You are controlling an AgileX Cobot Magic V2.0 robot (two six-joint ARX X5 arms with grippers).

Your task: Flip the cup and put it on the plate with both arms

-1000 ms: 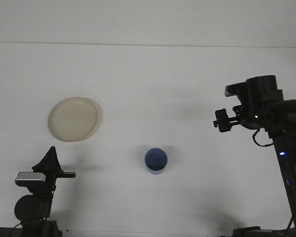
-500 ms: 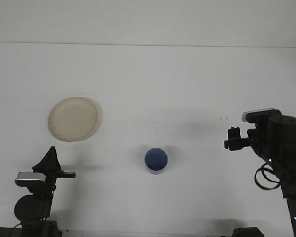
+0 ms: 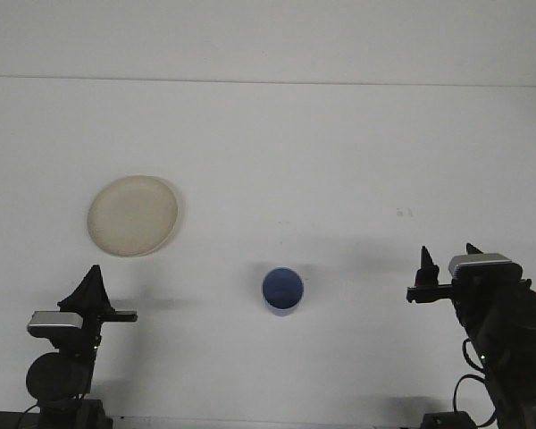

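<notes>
Right arm: drawn back vs 1 s ago, still moving at the near right edge. Right gripper [image 3: 446,264] fingers apart, w/ nothing between.
Left gripper [image 3: 94,292]: same spot near left edge, hasn't budged. Only one dark finger shape visible; spread or together, can't tell.
Blue cup [image 3: 282,290]: mid-table, between the arms, free of both. Blue round top faces cam; mouth-up or bottom-up, can't say. Unmoved.
Cream plate [image 3: 133,215]: far left, bare, well apart from cup.
Read: right arm looks to be pulling back to rest. Cup not on plate, so placing still open, prob flip too.
</notes>
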